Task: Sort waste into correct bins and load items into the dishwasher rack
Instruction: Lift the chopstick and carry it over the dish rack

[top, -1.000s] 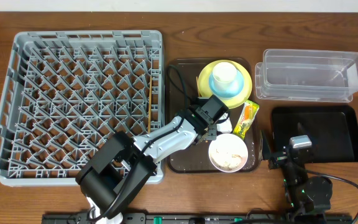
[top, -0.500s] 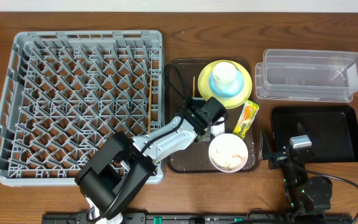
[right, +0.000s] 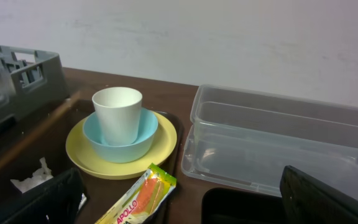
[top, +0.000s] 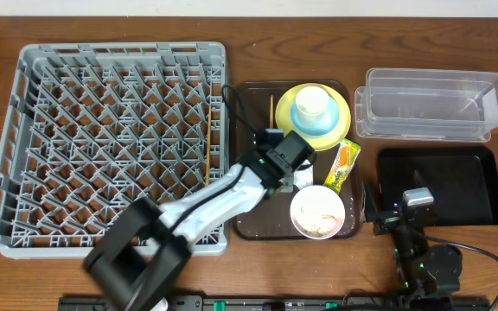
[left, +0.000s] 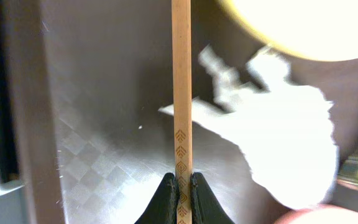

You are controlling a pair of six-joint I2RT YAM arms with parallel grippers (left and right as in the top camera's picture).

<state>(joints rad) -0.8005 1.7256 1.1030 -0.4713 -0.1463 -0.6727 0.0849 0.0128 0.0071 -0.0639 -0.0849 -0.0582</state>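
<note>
On the desk, far left, rack: one grey dishwasher rack; one chopstick lies along its right side.
Brown tray: one, just beside the rack's right wall, with a narrow strip of desk between it and the bins.
Bins: two at the right, both near the desk's right edge. The clear tub is at the back and the black tray just in front of it.
Stack: one yellow plate, one blue dish on it, and one white cup in the dish.
Bowl: one white bowl at the tray's front right, with whitish scraps inside.
Tissue: one, crumpled, between the stack and the bowl.
Wrapper: one, green and orange, at the tray's right edge, printed "APOLL…".
Left claw: pressed together on a second chopstick, which carries a row of small chevron marks and sits over the tray floor beside the tissue.
Right claw: spread wide, low at the desk's front, holding nothing.
</note>
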